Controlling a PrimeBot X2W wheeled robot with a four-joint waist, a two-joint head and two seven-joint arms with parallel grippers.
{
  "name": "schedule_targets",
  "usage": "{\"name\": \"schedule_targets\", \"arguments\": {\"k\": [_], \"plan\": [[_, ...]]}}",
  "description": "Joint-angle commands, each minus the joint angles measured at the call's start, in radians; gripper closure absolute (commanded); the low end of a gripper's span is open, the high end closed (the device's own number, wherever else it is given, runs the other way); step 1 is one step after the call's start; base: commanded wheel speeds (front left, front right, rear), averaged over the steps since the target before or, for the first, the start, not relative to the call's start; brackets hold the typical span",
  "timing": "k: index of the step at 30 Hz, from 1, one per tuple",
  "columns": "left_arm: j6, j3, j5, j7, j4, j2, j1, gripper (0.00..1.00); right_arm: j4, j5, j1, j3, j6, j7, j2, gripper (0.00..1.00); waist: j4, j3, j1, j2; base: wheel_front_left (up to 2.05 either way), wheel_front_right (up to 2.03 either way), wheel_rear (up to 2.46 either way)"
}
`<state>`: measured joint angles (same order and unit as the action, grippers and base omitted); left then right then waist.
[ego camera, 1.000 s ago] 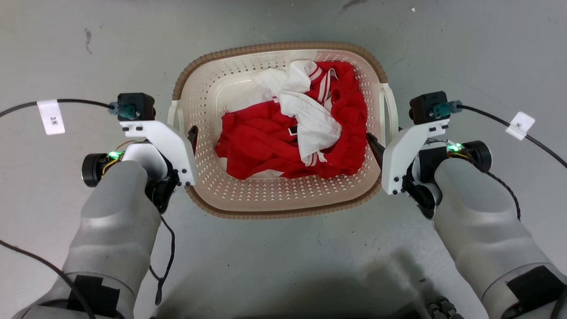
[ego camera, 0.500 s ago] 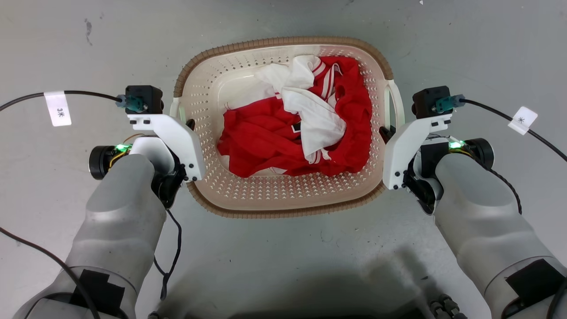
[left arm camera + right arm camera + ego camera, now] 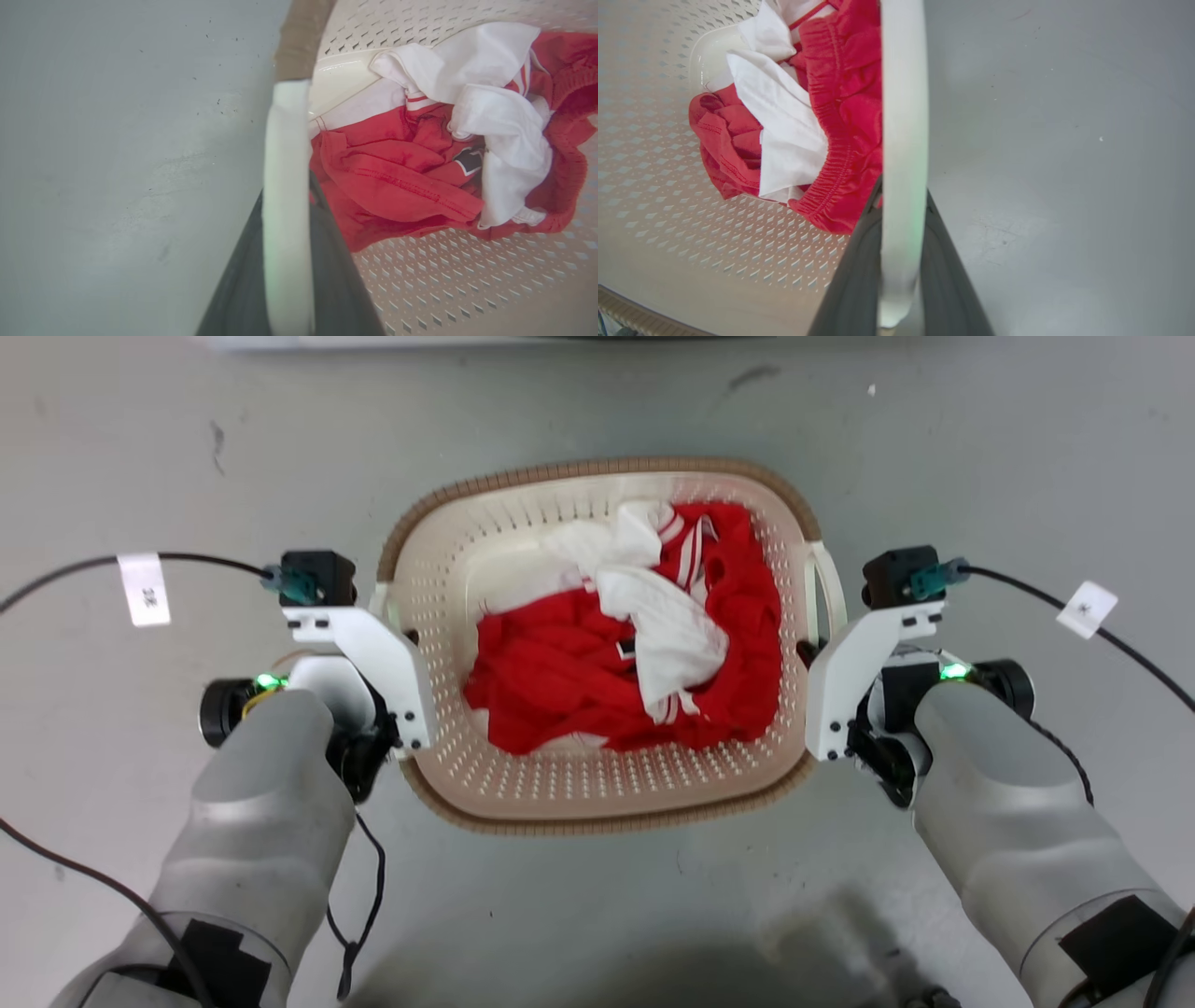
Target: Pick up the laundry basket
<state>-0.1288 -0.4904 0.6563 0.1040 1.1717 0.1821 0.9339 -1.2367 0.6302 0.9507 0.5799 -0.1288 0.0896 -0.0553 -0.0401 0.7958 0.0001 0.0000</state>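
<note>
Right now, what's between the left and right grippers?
The laundry basket, holding red and white clothes, spans that stretch in the head view. Wrist views: left gripper and right gripper each straddle a handle.

A smooth grey floor [image 3: 579,411] — flecked with dark scuffs [image 3: 217,434] — lies under the laundry basket [image 3: 597,821], contact unclear.

Pale grey forearms [image 3: 266,821] bearing black patches [image 3: 210,947], white screw-studded brackets [image 3: 369,653], black cameras [image 3: 317,577], green lights [image 3: 269,681] and tagged black cables [image 3: 213,559]
</note>
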Motion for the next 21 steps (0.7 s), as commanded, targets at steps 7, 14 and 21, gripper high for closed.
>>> {"name": "schedule_targets", "arguments": {"k": [7, 14, 21], "plan": [[-0.003, -0.045, 0.048, 0.041, 0.021, -0.025, -0.037, 1.00, -0.006, 0.053, -0.049, 0.028, -0.004, 0.071, 0.002, 1.00, 0.007, -0.151, -0.0001, 0.0000, 0.00, 0.00, 0.00], [-0.003, -0.084, 0.088, 0.092, 0.035, -0.040, -0.063, 1.00, -0.009, 0.105, -0.090, 0.051, -0.004, 0.168, -0.010, 1.00, 0.017, -0.287, -0.0001, 0.0000, 0.00, 0.00, 0.00], [-0.004, -0.109, 0.131, 0.160, 0.053, -0.056, -0.085, 1.00, -0.009, 0.150, -0.121, 0.070, -0.004, 0.265, -0.019, 1.00, 0.029, -0.405, -0.0001, 0.0000, 0.00, 0.00, 0.00]]}}
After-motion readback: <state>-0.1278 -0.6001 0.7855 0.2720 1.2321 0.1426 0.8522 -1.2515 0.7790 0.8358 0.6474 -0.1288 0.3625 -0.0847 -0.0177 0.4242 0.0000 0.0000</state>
